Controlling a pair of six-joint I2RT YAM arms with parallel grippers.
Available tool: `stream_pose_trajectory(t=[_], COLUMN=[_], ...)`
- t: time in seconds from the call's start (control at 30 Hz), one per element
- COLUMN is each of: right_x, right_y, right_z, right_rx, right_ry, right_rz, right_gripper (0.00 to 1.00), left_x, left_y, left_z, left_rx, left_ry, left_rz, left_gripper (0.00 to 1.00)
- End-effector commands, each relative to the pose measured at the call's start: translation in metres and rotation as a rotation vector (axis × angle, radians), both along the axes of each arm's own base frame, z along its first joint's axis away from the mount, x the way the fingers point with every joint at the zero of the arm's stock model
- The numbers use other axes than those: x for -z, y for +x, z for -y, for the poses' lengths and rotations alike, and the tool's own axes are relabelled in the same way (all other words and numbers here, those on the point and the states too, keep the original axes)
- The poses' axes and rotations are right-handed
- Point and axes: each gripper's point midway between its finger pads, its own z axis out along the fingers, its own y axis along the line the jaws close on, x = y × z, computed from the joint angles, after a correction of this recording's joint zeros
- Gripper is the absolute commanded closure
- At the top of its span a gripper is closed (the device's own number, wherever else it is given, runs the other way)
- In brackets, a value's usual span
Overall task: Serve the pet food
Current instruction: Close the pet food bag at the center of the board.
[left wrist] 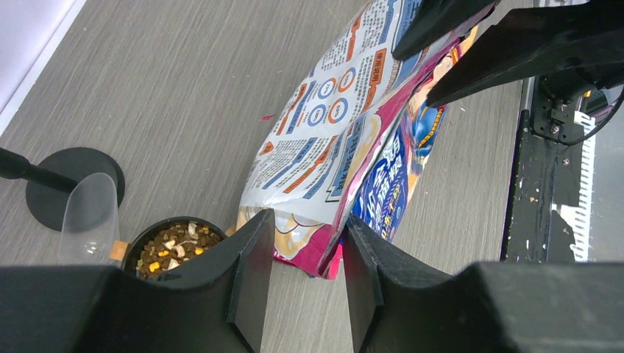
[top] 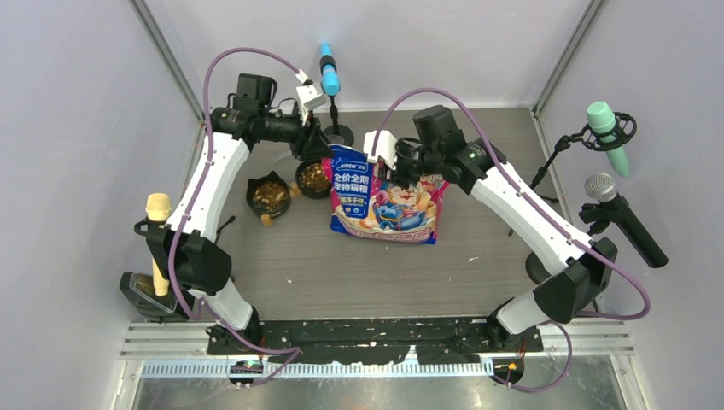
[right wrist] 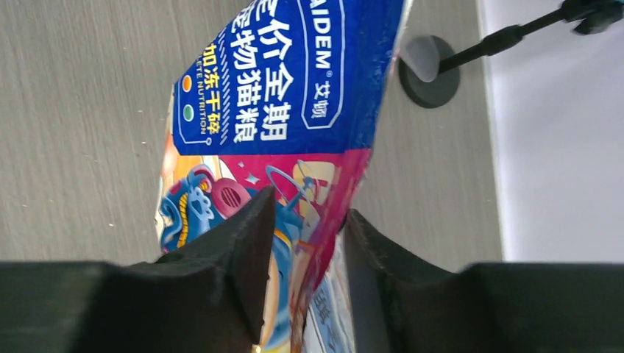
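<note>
1. Table (top: 256,273): grey, wood look, lying under the bag and all the rest.
2. Bag (top: 384,196): big, pink, white and blue, propped up and leaning, between part-open fingers at two spots.
3. Right gripper (right wrist: 309,213): part open around the bag's edge, on the side away from the bowls.
4. Left gripper (left wrist: 307,220): part open around a corner of the bag on the bowl side, not yet pinching it.
5. Near bowl (left wrist: 158,222): black and round, just beside the bag's corner.
6. Other bowl (top: 249,195): same kind, a little farther from the bag.
7. Clear scoop (left wrist: 88,213): just past the near bowl, away from the bag.
8. Pet food (left wrist: 173,246): tiny brown and tan bits, heaped in both bowls. Maybe more inside the bag, but hidden.
9. Step in hand, as a best guess: closing both grippers on the bag's top edge; both bowls look full.
10. Next move: probably getting both grips tight, then moving the bag without bumping the near bowl.
</note>
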Motion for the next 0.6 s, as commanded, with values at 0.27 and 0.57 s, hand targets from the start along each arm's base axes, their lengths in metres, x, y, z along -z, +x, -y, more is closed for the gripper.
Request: stream_pose_trajectory(t=[0.27,0.57], right_x=[-0.013,-0.032], right_y=[-0.006,0.005], right_z=[-0.006,-0.015], right_rx=[-0.027,0.008], right_ry=[0.013,0.076], right_rz=[0.011,0.065], right_gripper=[0.9,0.41], left_x=[-0.003,-0.003], left_y=[0.002,-0.002], left_z=[-0.002,0.0], left_rx=[0.009,0.027], left_ry=[0.004,-0.005], left_rz=[0.013,-0.005], left_gripper=[0.97,0.66])
